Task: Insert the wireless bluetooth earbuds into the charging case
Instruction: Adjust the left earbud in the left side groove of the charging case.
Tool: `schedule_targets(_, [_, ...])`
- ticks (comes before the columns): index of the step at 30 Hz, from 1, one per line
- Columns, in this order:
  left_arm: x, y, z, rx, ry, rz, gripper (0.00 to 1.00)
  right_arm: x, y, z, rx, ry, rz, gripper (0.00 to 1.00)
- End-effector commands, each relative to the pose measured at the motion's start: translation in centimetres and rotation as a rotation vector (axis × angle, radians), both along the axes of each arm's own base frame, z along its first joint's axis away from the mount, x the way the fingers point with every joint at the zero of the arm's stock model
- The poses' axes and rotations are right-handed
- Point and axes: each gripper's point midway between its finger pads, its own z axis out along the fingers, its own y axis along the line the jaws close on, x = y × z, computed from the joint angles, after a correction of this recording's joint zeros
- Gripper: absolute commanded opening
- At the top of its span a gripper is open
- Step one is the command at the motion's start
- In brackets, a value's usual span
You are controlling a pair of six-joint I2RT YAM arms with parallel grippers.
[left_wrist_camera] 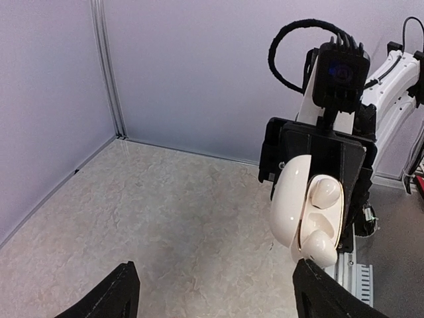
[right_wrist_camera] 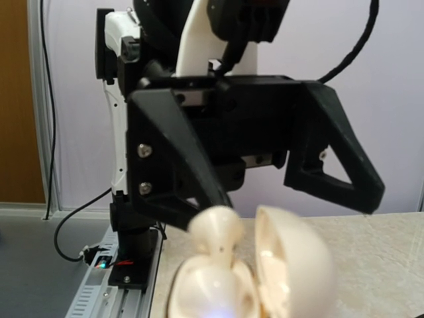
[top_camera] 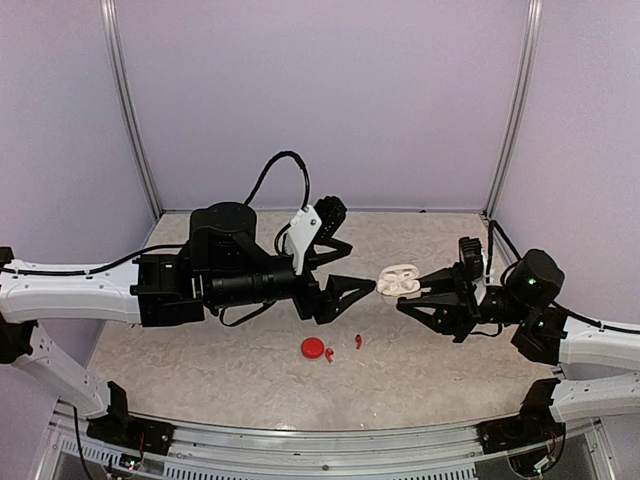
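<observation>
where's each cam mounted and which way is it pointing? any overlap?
Top: above and behind the bases, looking down on the table; both arms show, left gripper open, right gripper shut on the white case.
Left wrist: faces the right gripper and the open case holding two white earbuds; own fingertips at the bottom.
Right wrist: faces the left gripper; blurred case along the bottom; own fingers not visible.
Shared: all three see the case; the wrist cameras face each other.
</observation>
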Motion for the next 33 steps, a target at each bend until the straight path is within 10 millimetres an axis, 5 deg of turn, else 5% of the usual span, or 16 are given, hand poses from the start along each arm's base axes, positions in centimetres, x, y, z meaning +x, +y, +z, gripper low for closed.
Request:
schedule_targets(1, [-0.5,-0.8,1.0,-0.009,-0.025,-0.024,0.80,0.4,-0.1,1.2,0.029,-0.016,-0.015,0.00])
schedule_targets(20, [-2.2,-1.5,0.4,0.014,-0.032,-0.106,0.78,0.6,0.1,0.8,0.021,-0.008,-0.014,0.00])
schedule_targets(25, [-1.9,-0.2,-0.2,0.053,-0.042,-0.127,0.79,0.3,-0.1,0.9,0.025,-0.017,-0.008,0.00])
schedule_targets(33, [-0.6,1.5,1.6,0.002,-0.024,-0.121,0.77,-0.1,-0.1,1.0,0.029,-0.017,0.010,0.00])
